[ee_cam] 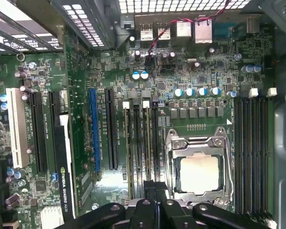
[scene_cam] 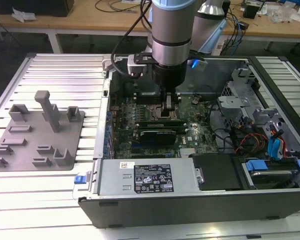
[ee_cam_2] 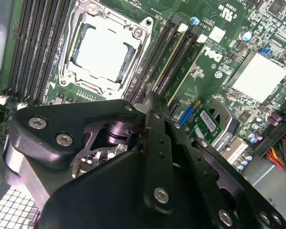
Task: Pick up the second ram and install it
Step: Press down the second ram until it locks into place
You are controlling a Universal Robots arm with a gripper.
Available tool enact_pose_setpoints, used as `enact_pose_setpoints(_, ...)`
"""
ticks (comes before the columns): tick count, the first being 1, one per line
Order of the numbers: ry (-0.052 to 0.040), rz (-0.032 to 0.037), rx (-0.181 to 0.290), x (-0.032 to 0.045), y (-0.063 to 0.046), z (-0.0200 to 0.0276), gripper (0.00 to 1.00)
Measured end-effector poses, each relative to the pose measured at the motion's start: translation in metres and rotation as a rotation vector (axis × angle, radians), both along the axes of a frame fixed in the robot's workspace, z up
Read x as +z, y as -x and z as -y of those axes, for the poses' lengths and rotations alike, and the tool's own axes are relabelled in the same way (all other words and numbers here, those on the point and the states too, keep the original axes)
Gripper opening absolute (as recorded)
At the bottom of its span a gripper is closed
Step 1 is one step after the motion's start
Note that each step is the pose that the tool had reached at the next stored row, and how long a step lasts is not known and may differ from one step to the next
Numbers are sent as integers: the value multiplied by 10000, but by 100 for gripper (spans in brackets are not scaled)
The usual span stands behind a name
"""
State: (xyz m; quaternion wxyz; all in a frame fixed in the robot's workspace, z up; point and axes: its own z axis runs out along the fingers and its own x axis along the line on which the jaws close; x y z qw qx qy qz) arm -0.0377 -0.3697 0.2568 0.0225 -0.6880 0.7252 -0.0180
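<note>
The second ram (scene_cam: 160, 120) stands on edge in the motherboard's (ee_cam: 205, 76) memory slots beside the processor socket (ee_cam: 199, 171), directly under the gripper (scene_cam: 166, 111). The shut fingers hover clear above its top edge.

The motherboard (ee_cam: 181, 90) is deep green, dotted with silver-blue capacitors and black slots, one slot (ee_cam: 94, 129) bright blue. The processor socket (ee_cam: 199, 167) has a silvery frame around a pale centre. The gripper (scene_cam: 168, 109) is matte black below a grey arm. On the exterior view's left, a grey fixture plate (scene_cam: 37, 132) rests on a ribbed white table (scene_cam: 65, 70).
</note>
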Motion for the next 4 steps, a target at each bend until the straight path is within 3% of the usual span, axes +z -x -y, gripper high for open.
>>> enact_pose_setpoints(4, 1, 0, 0, 5, 0, 0, 8)
